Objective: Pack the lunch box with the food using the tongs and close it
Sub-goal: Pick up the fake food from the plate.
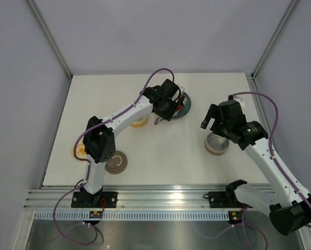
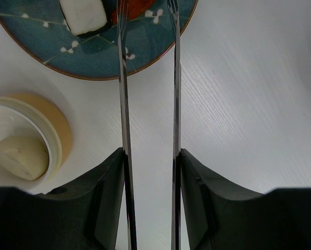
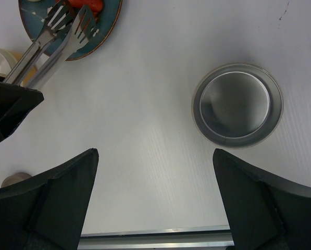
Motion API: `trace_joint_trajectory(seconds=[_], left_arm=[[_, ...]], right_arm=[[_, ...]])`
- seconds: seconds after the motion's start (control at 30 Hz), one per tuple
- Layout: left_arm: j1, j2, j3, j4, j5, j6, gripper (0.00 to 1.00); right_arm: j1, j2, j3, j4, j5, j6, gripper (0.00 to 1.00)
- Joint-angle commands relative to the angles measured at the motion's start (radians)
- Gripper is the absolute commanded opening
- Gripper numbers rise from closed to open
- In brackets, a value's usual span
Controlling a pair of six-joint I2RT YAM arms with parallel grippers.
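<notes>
My left gripper (image 2: pixel 151 151) is partly open on the tongs (image 2: pixel 123 94), one slim arm against each finger. Their forked tips (image 3: pixel 66 21) are slightly apart over the teal plate (image 2: pixel 92 57), straddling a red-orange sausage (image 2: pixel 139 8). A white-and-black sushi piece (image 2: pixel 85 15) lies just left of the tips. Beside the plate stands a tan-rimmed lunch box bowl (image 2: pixel 59 130) holding a cream bun (image 2: pixel 21 156). In the top view the left gripper (image 1: pixel 165 103) reaches to the plate (image 1: pixel 186 108). My right gripper (image 3: pixel 155 151) is open and empty, hovering near a round metal container (image 3: pixel 237 105).
A round brownish lid (image 1: pixel 116 162) lies near the left arm's base, and a tan-orange round piece (image 1: pixel 76 150) sits partly behind that arm. The metal container (image 1: pixel 216 145) is below the right gripper (image 1: pixel 211 119). An aluminium rail (image 3: pixel 155 239) runs along the near edge.
</notes>
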Motion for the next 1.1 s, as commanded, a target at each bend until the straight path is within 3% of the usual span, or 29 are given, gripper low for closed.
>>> trace_joint_trajectory(seconds=[0.0,0.33,1.07], left_arm=[[-0.004,-0.001,0.017,0.052,-0.036,0.010,0.47],[-0.004,0.012,0.017,0.046,-0.071,0.030,0.48],[-0.006,0.047,0.042,-0.021,-0.011,0.036,0.43]], right_arm=[[0.001,-0.004,0.009,0.018,0.015,0.005,1.00],[0.001,-0.002,0.012,0.018,0.012,0.005,0.99],[0.001,0.006,0.020,0.021,0.008,0.008,0.99]])
